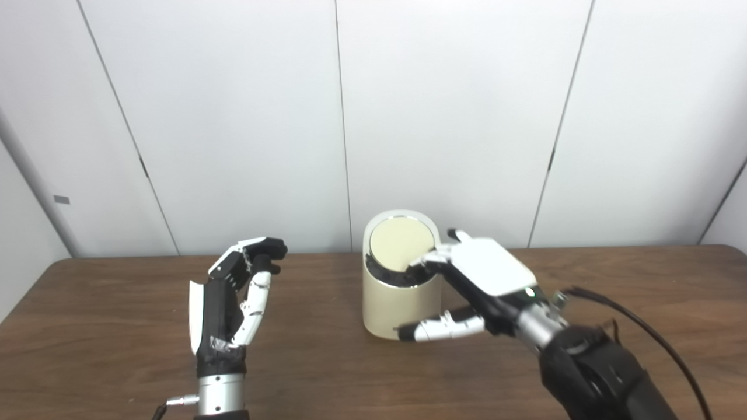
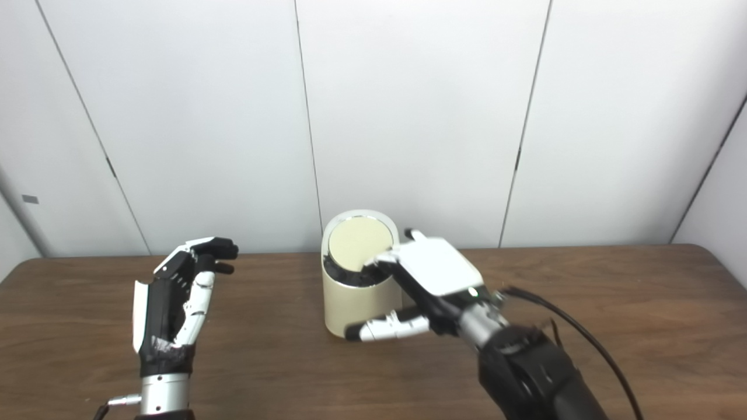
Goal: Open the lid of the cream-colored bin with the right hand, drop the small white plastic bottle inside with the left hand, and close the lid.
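The cream-colored bin [image 1: 385,309] stands at the middle of the table near the back edge. Its round lid [image 1: 400,242] is tilted up toward me, with a dark gap showing at the front of the rim. My right hand [image 1: 484,274] lies over the bin's right side, with its fingertips [image 1: 429,259] on the lid's front right edge and its thumb stretched out low in front of the bin. My left hand [image 1: 233,303] is upright to the left of the bin, apart from it, fingers slightly curled and holding nothing. No small white bottle is in view.
The brown wooden table [image 1: 117,326] runs the full width of the view. White wall panels stand right behind the bin. A black cable [image 1: 653,338] loops off my right forearm over the table's right side.
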Controlling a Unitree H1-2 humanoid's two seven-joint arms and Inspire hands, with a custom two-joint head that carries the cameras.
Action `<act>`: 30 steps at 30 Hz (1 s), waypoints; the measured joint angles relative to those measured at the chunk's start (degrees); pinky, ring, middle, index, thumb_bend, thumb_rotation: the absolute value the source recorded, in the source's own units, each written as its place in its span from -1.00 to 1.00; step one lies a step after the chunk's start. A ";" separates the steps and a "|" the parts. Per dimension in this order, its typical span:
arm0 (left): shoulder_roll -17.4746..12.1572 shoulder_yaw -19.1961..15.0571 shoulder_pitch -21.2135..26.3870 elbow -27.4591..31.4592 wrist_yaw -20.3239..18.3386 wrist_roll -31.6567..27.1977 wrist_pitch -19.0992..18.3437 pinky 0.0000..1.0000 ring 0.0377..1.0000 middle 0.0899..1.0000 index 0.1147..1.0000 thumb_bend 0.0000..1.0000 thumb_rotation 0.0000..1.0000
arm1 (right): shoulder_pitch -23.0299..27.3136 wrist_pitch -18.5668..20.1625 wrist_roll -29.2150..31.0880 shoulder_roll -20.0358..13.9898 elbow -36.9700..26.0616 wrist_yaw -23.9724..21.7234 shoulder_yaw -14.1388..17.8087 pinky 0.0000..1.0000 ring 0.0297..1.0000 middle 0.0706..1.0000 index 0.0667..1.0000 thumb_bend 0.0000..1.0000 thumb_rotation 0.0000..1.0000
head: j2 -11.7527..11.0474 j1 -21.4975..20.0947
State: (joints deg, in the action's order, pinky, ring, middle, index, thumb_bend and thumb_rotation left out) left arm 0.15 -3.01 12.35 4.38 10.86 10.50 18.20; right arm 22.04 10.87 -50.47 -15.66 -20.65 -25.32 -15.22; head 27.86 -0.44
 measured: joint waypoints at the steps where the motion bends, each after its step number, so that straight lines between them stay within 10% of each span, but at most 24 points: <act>1: 0.00 0.03 0.00 0.00 -0.03 -0.03 0.01 0.10 0.23 0.16 0.12 -0.29 0.29 | -0.94 -0.16 0.91 0.48 0.08 1.07 0.52 1.00 0.94 0.80 0.78 0.35 0.71 | -0.09 0.00; 14: -0.03 -0.06 0.00 -0.02 -0.05 0.04 0.01 0.09 0.23 0.16 0.12 -0.27 0.30 | -4.76 -3.73 7.24 2.06 3.01 10.82 3.00 0.99 0.95 0.87 0.85 0.30 0.68 | -0.26 0.18; 21: -0.05 -0.07 0.00 -0.02 -0.25 -1.32 0.13 0.12 0.25 0.21 0.16 -0.26 0.17 | -9.06 -9.58 17.70 6.05 6.25 19.87 8.60 0.59 0.81 0.81 0.79 0.39 0.57 | -0.35 0.35; 30: -0.49 -0.06 -0.66 0.08 -2.18 -4.95 -0.08 0.19 0.36 0.39 0.36 -0.22 0.21 | -13.56 -22.91 30.53 9.40 14.81 31.07 15.82 0.60 0.71 0.69 0.65 -0.55 0.67 | -0.44 0.97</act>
State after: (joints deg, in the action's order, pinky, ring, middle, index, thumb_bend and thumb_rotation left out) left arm -0.34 -3.07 11.69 4.46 8.69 5.56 18.12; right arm 8.47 -12.04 -19.94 -6.26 -5.84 5.75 0.60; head 27.42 0.53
